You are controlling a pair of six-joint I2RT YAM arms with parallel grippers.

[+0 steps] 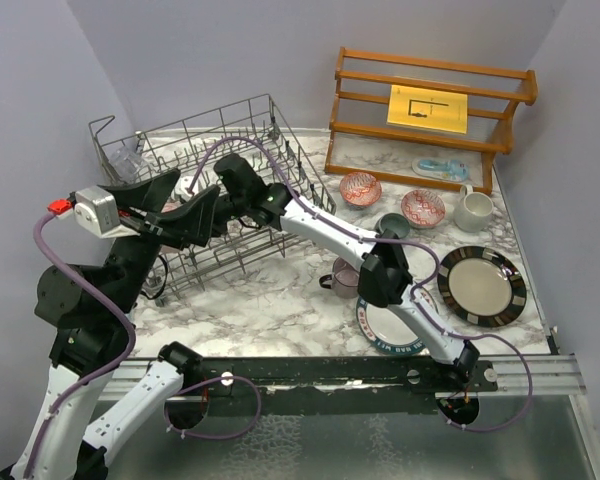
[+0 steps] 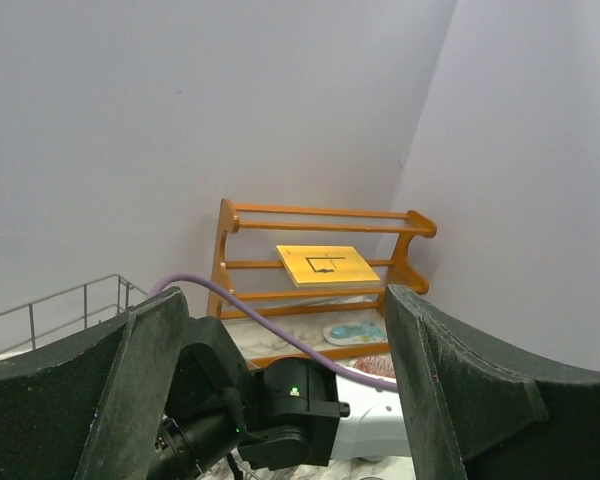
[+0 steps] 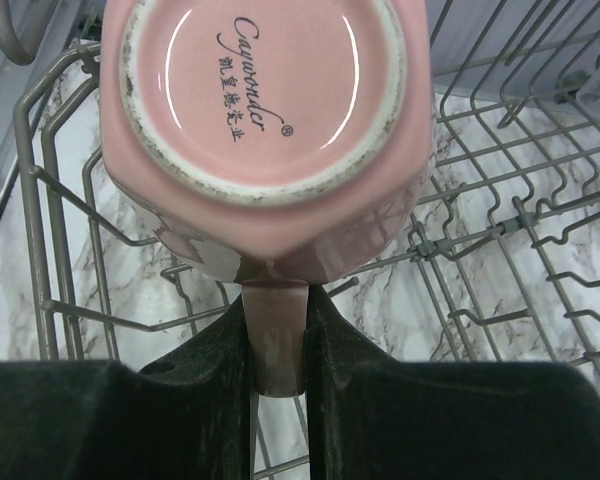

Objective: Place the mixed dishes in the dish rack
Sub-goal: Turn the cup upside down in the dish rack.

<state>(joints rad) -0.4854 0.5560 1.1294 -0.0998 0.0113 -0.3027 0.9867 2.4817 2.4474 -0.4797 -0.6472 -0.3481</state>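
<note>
Pink ceramic mug [image 3: 270, 130] is hanging upside down, base facing the right wrist cam so you can read the printed maker's mark on the bottom. The right gripper [image 3: 277, 320] is clamped tight on its handle, one finger on each side. It's over the left part of the grey wire dish rack [image 1: 230, 135], with tines and marble showing underneath it. Can't tell if the rim is touching the wires.

The right arm is stretched a long way: from its base at the near right it goes up to a bent elbow over the middle of the marble-patterned table [image 1: 270, 300], then the forearm reaches far-left over the rack.

The left arm is folded up tall at the near left. The left gripper [image 2: 285, 295] is raised over the rack's left side, jaws spread wide with nothing in them, and its cam looks over the right arm's wrist toward the orange-brown wooden shelf [image 1: 430, 110].

A clear glass [image 1: 128, 160] stands in the rack's far-left corner. On the table right of the rack:
- two small red-patterned bowls [image 1: 360, 188] [image 1: 422, 208]
- white mug [image 1: 472, 208]
- grey mug [image 1: 392, 226]
- mauve mug [image 1: 342, 278]
- dark-rimmed beige plate [image 1: 482, 285]
- blue-rimmed lettered plate [image 1: 385, 335], partly under the right arm
</note>
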